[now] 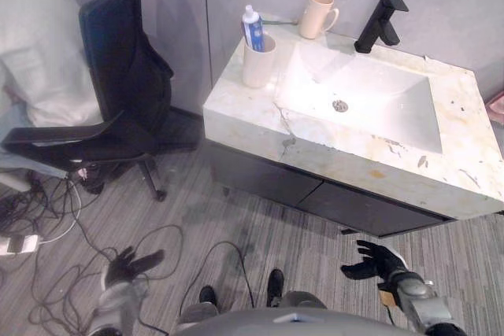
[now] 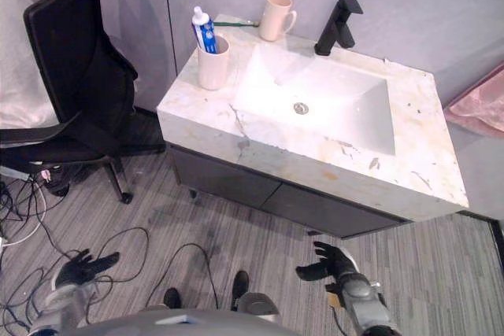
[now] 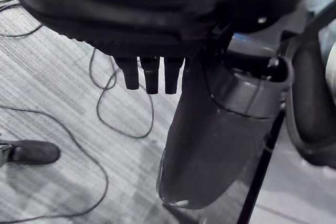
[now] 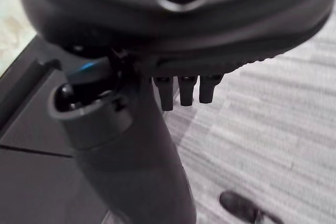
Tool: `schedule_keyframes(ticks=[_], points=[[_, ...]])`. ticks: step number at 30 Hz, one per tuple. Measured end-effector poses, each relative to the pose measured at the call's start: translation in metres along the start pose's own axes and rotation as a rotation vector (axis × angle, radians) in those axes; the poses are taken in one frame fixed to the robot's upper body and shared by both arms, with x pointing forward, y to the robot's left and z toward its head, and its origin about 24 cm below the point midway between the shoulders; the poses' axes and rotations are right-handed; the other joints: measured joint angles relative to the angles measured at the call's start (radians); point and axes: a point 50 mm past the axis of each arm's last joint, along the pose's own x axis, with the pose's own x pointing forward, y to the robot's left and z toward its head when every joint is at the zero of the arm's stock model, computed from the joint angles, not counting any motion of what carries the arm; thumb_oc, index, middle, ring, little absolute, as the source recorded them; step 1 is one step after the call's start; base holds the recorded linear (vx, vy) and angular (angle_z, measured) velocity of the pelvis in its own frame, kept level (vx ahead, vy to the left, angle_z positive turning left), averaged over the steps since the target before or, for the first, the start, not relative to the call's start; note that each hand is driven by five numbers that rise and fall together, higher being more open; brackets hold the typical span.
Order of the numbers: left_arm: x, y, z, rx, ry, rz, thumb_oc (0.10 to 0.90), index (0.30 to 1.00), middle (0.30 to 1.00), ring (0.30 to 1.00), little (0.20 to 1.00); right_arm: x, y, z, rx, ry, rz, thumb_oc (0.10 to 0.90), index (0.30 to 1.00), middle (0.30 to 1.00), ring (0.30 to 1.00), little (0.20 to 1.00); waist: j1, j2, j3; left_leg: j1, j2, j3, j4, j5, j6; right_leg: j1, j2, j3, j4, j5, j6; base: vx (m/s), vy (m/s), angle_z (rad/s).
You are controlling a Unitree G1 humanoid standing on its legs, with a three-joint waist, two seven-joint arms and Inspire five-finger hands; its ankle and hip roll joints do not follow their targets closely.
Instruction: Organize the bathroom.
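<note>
Nearest, both hands hang low over the grey striped floor (image 1: 441, 249), holding nothing: the left hand (image 1: 126, 267) with fingers spread and relaxed, the right hand (image 1: 376, 260) likewise loose, thumb apart. Beyond them stands a marble vanity (image 1: 331, 159) with a white basin (image 1: 362, 104) — two cups on it. The nearer cup (image 1: 257, 62), at the counter's left, holds one blue-and-white toothpaste tube (image 1: 252, 27), its print too small to read; the far mug (image 1: 317, 14) stands by the wall, beside a black faucet (image 1: 379, 23). One black office chair (image 1: 118, 92) stands at left.
</note>
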Motion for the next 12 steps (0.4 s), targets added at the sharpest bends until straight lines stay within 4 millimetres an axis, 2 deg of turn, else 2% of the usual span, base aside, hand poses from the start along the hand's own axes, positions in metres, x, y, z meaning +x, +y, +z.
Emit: schedule_keyframes(ticks=[3, 6, 7, 9, 12], points=[[-0.001, -0.017, -0.009, 0.063, 0.03, -0.079, 0.8, 0.9, 0.9, 0.9, 0.9, 0.005, 0.028, -0.029, 0.15, 0.129, 0.068, 0.8, 0.9, 0.9, 0.9, 0.9, 0.012, 0.025, -0.017, -0.001, 0.001, -0.003, 0.0, -0.001, -0.001, 0.0, 0.003, 0.0, 0.0, -0.004, -0.005, 0.0, 0.0, 0.0], [0.0, -0.025, -0.019, 0.104, 0.086, -0.099, 0.8, 0.9, 0.9, 0.9, 0.9, 0.004, 0.038, -0.069, 0.241, 0.314, 0.012, 0.8, 0.9, 0.9, 0.9, 0.9, 0.019, 0.055, -0.038, 0.005, 0.0, -0.007, 0.0, -0.004, -0.001, 0.005, -0.003, 0.002, -0.003, -0.006, -0.003, 0.01, 0.008, -0.03], [-0.001, -0.025, -0.027, 0.135, 0.113, -0.099, 0.8, 0.9, 0.9, 0.9, 0.9, 0.002, 0.035, -0.077, 0.281, 0.343, -0.017, 0.8, 0.9, 0.9, 0.9, 0.9, 0.017, 0.067, -0.045, 0.011, -0.003, -0.003, 0.0, -0.008, 0.002, 0.009, -0.007, 0.007, -0.003, -0.006, -0.003, 0.03, 0.02, -0.1], [-0.002, -0.024, -0.034, 0.185, 0.137, -0.109, 0.8, 0.9, 0.9, 0.9, 0.9, 0.003, 0.034, -0.075, 0.267, 0.344, -0.025, 0.8, 0.9, 0.9, 0.9, 0.9, 0.005, 0.075, -0.056, 0.016, -0.006, -0.005, -0.001, -0.011, 0.005, 0.016, -0.01, 0.007, -0.003, -0.009, 0.0, 0.02, 0.015, 0.0], [-0.004, -0.027, -0.039, 0.316, 0.136, -0.17, 0.8, 0.9, 0.9, 0.9, 0.9, 0.002, 0.034, -0.079, 0.224, 0.371, -0.054, 0.8, 0.9, 0.9, 0.9, 0.9, 0.01, 0.076, -0.084, 0.017, -0.009, -0.01, -0.002, -0.012, 0.007, 0.017, -0.013, 0.004, -0.005, -0.01, 0.0, 0.02, 0.04, 0.05]])
